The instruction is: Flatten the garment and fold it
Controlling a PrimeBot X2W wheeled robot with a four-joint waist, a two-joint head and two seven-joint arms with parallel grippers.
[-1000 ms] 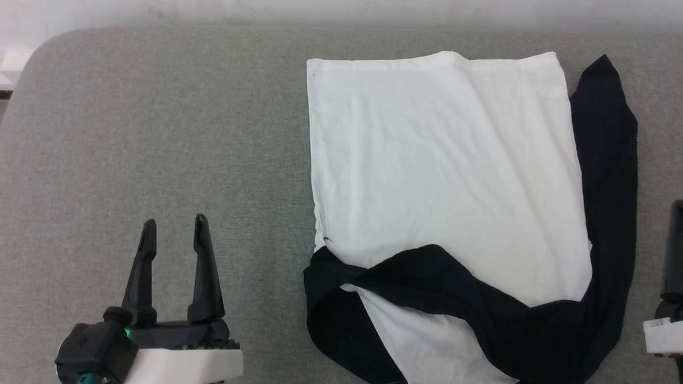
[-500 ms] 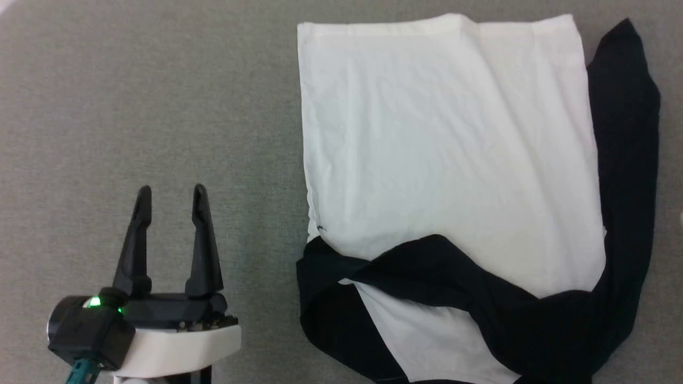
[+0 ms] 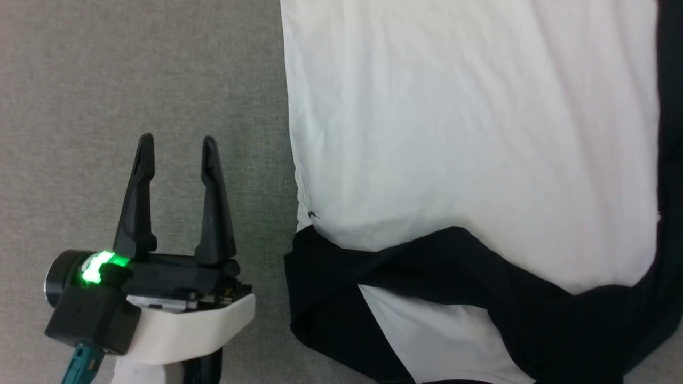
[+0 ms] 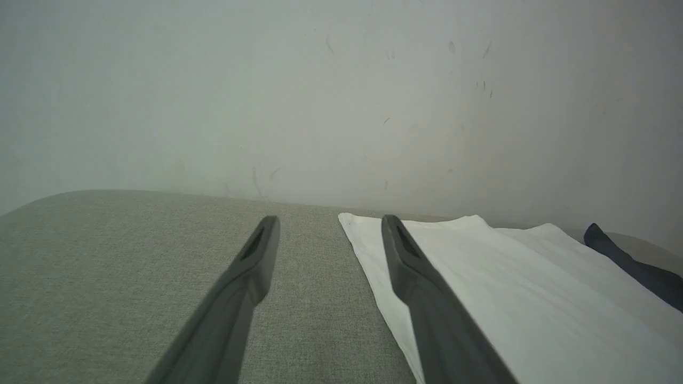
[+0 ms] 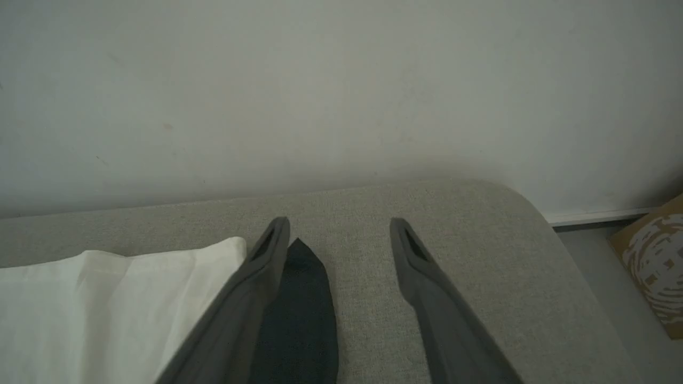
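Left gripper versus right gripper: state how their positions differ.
The left gripper flanks the white left edge of the garment; the right gripper flanks its black right sleeve. Bare cushion shows between the left gripper's fingers; sleeve tip shows between the right gripper's. Both are open, empty.

A grey fabric-covered cushioned surface (image 3: 133,80) with rounded corners stands against a plain, lightly scuffed pale wall (image 4: 320,96), with a patterned brown cardboard box (image 5: 653,266) on the floor beside it.
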